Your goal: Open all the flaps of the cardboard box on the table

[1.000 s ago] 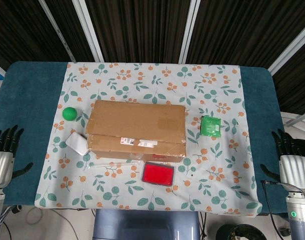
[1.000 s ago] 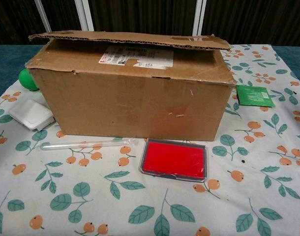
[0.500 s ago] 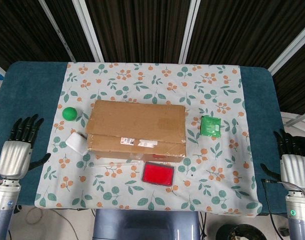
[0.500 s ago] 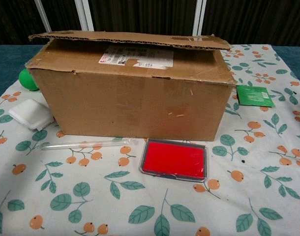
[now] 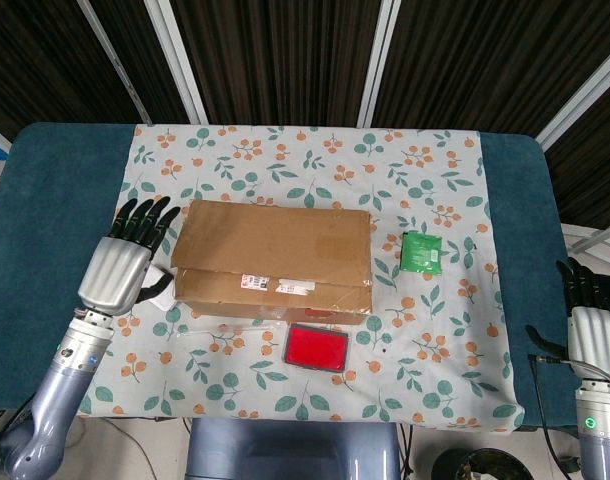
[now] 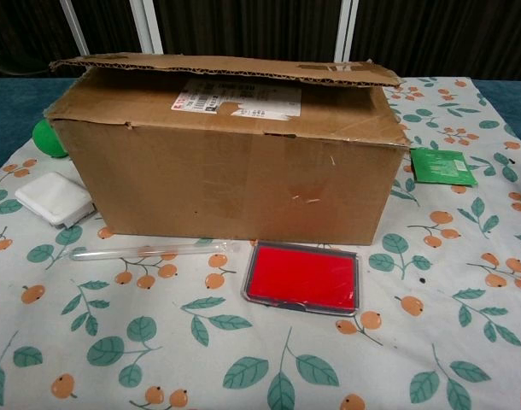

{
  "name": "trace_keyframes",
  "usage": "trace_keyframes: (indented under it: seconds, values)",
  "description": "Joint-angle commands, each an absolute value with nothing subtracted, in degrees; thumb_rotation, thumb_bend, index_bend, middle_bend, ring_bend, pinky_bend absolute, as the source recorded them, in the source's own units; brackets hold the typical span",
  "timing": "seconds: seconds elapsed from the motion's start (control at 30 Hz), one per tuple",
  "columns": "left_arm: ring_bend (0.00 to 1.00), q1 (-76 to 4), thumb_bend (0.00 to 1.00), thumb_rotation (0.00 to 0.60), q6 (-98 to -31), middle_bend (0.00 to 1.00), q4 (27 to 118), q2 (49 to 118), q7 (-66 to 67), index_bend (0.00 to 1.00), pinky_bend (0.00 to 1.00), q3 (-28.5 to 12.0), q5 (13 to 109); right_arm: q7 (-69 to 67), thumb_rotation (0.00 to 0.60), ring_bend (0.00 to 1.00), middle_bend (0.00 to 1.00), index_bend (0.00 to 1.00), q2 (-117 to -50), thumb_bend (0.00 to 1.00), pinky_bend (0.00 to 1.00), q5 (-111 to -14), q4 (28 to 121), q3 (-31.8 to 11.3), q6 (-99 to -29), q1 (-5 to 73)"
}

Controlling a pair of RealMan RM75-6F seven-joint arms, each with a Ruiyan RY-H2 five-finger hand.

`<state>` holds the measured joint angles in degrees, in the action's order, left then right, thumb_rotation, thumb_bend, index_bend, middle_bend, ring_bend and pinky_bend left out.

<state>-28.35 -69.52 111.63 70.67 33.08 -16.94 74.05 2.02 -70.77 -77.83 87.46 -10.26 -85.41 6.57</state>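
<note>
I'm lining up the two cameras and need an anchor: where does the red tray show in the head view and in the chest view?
Head view: the red tray lies low, centre, just below the cardboard box.
Chest view: the red tray lies right of centre, in front of the cardboard box.
Shared landmark: the green packet, right of the box.

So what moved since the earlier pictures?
The left hand came in from the table's left edge toward the cardboard box, fingers spread, holding nothing, and now covers the green ball. The right hand barely moved at the right edge. The box, its flaps and the red tray stayed put.
</note>
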Motion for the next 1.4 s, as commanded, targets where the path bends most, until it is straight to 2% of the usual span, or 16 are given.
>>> trace_keyframes:
  seconds: [0.03, 0.27, 0.43, 0.6, 0.87, 1.13, 1.4]
  values:
    - [0.00, -29.84, 0.21, 0.600, -68.22, 0.00, 111.87, 71.95, 34.54, 0.00, 0.00, -17.27, 72.45, 1.81, 0.600, 0.00, 0.00, 0.00, -70.75, 0.24, 0.22, -77.69, 87.42, -10.35, -85.31, 6.59]
    - [0.00, -32.75, 0.21, 0.600, -66.67, 0.00, 111.54, 74.22, 37.59, 0.00, 0.00, -17.29, 69.02, 1.52, 0.600, 0.00, 0.00, 0.00, -70.73, 0.24, 0.22, -77.76, 87.41, -10.31, -85.28, 6.56]
    - [0.00, -35.30, 0.26, 0.600, -65.72, 0.00, 109.36, 75.79, 39.19, 0.00, 0.00, -18.07, 67.36, 1.37, 0.600, 0.00, 0.00, 0.00, -70.77, 0.24, 0.22, -77.70, 87.37, -10.35, -85.24, 6.57]
    - [0.00, -38.98, 0.32, 0.600, -64.94, 0.00, 106.17, 77.20, 40.92, 0.00, 0.00, -20.12, 66.89, 1.27, 0.600, 0.00, 0.00, 0.00, -70.73, 0.24, 0.23, -77.59, 87.64, -10.31, -85.21, 6.48]
    - [0.00, -45.17, 0.32, 0.600, -62.68, 0.00, 99.20, 77.63, 42.78, 0.00, 0.00, -24.38, 64.84, 0.92, 0.600, 0.00, 0.00, 0.00, -70.63, 0.24, 0.23, -77.17, 87.77, -10.49, -85.09, 6.41]
    - [0.00, -51.63, 0.32, 0.600, -59.76, 0.00, 89.54, 77.44, 43.36, 0.00, 0.00, -28.28, 61.82, 0.95, 0.600, 0.00, 0.00, 0.00, -70.73, 0.24, 0.23, -76.16, 88.11, -10.90, -84.84, 6.38]
    - [0.00, -58.78, 0.32, 0.600, -55.63, 0.00, 73.90, 81.27, 43.13, 0.00, 0.00, -29.67, 57.97, 1.30, 0.600, 0.00, 0.00, 0.00, -70.74, 0.24, 0.22, -75.24, 88.37, -11.29, -84.71, 6.34]
